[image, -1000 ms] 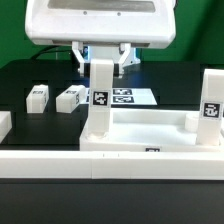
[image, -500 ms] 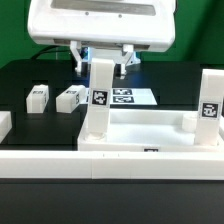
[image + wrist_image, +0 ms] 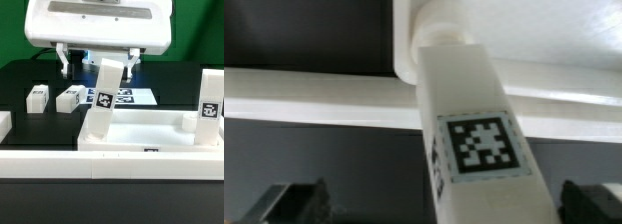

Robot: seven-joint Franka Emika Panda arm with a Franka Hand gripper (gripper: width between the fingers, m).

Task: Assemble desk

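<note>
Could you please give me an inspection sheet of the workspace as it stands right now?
Surface: black table, marker board lying flat on it.
Job's things: desk slab; tilted leg standing on its corner at the exterior view's left; upright leg at the exterior view's right; two loose legs lying on the table.
Clutter: long white rail in front of the slab.
Gripper: open, fingers either side of the tilted leg, not touching it.
Cables: a black one behind the robot, at the exterior view's upper left.
Surroundings: green backdrop.

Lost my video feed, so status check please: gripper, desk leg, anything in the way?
Gripper open, astride the leg. Leg stands at desk slab corner, slightly tilted. Two loose legs lie clear.
</note>
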